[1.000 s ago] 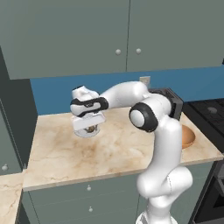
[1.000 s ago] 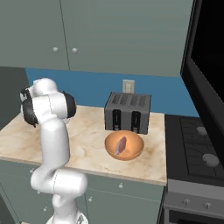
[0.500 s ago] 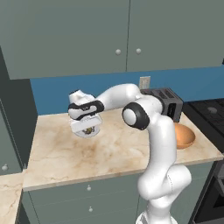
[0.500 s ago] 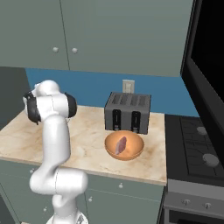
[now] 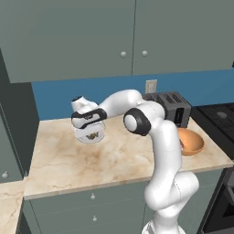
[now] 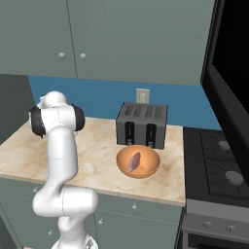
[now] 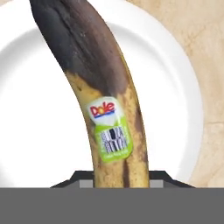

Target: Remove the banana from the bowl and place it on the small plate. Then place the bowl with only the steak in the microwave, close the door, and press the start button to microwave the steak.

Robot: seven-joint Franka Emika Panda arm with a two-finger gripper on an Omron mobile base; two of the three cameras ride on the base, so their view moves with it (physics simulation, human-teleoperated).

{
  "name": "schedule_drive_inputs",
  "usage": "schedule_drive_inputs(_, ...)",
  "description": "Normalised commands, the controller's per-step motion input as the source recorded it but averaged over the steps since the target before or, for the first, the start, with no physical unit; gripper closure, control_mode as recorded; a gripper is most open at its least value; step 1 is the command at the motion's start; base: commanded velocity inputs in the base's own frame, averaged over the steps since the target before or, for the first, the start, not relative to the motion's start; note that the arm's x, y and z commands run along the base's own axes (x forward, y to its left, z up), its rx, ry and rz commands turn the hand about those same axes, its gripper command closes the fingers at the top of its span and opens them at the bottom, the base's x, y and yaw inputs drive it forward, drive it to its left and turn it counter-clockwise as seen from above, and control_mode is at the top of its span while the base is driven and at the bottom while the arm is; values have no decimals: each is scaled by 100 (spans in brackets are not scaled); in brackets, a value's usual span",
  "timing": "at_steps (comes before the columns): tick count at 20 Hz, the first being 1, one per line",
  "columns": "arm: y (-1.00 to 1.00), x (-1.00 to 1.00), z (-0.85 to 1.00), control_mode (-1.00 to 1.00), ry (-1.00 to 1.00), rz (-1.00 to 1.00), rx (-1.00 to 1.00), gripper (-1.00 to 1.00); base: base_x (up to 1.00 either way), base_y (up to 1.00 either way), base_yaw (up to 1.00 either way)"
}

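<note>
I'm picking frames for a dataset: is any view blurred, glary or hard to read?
Hand view: sharp, the banana label readable, the small plate bright white with little shading. Left base view: evenly lit, the tool small and partly masked by the arm. Right base view: clear, with the steak distinct in the bowl.

It was a home kitchen: grey-green wall cabinets [image 5: 137, 36] hung above a beige marble counter [image 5: 91, 160] with a blue backsplash [image 6: 97, 97], a slotted toaster [image 6: 142, 124] and a stovetop [image 6: 216, 163].
</note>
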Motion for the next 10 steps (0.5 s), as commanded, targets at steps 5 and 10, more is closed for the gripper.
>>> schedule_drive_inputs(5, 0, -1, -5, -100, -11, 0, 0, -100, 0, 0, 0)
schedule_drive_inputs(10, 0, -6, 0, -100, -9, 0, 0, -100, 0, 0, 0)
